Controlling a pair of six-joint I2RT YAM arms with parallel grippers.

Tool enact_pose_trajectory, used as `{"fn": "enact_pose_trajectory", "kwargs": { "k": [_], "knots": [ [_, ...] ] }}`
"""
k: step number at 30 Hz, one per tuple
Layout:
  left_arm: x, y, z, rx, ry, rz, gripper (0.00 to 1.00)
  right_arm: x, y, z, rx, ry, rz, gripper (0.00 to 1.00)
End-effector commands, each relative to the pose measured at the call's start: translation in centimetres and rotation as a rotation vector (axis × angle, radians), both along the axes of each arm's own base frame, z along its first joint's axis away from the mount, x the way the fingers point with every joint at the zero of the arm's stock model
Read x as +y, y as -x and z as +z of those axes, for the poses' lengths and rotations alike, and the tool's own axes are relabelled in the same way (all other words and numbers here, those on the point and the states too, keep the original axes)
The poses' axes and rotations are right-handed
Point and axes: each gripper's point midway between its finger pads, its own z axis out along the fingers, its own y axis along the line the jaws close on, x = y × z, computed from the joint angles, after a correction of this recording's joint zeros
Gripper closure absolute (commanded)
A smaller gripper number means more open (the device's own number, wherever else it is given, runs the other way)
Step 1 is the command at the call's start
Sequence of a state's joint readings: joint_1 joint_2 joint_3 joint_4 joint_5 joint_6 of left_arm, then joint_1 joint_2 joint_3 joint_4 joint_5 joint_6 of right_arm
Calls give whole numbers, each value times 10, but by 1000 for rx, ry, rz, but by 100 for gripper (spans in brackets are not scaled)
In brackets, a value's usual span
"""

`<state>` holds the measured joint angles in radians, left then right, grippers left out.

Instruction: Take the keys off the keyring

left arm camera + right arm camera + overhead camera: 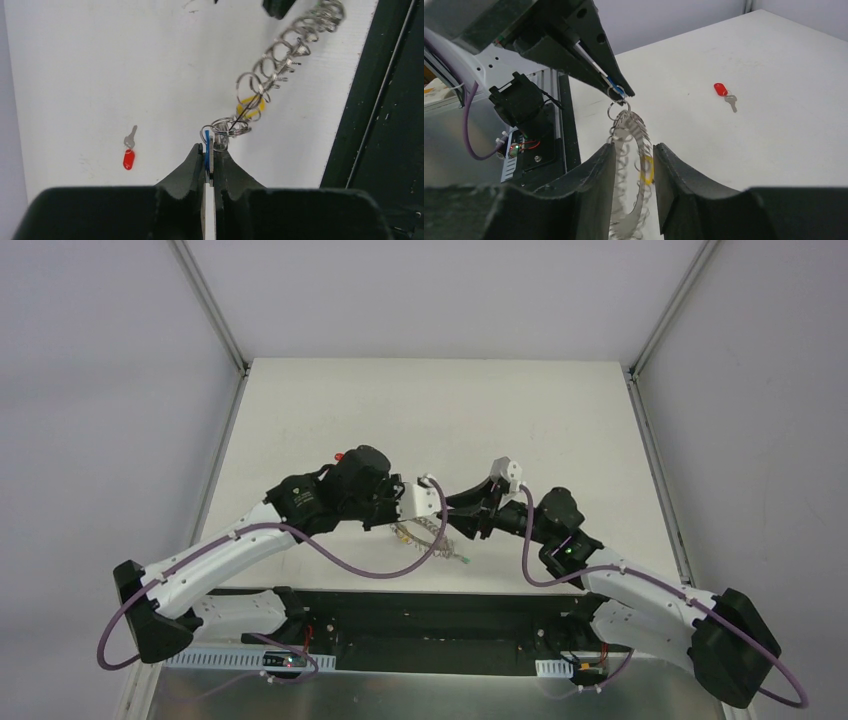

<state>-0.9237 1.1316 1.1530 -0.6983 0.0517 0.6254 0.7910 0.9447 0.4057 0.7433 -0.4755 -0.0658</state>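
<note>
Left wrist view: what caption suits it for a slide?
Left gripper pinches a blue key hooked to the loop-fringed keyring; a red key lies loose on the table.

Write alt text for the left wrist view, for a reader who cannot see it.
The left tool pinches a blue key, linked by wire loops to the keyring, which stretches up to the right. A yellow key hangs among its loops; a red key lies loose on the table.

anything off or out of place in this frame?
Nothing damaged. One red-headed silver key lies loose on the white table, apart from the loop-fringed keyring, presumably already removed. The keyring is held above the table by the left gripper, shut on a blue-headed key, with the right gripper's fingers open near it.
</note>
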Motion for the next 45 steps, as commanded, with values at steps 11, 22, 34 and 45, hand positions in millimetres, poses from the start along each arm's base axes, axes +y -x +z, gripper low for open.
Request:
{"fn": "enact_pose_trajectory", "kwargs": {
  "k": [11,22,34,45],
  "knots": [
    [-37,41,31,-128,382,-299,100,28,33,40,-64,-108,214,63],
    [-37,49,37,-145,428,-327,100,44,47,41,-43,-108,301,67],
    [-38,48,37,-134,436,-317,100,36,51,46,-37,-98,270,69],
    [-38,46,34,-135,425,-309,100,32,61,41,-16,-42,256,73]
  ]
}}
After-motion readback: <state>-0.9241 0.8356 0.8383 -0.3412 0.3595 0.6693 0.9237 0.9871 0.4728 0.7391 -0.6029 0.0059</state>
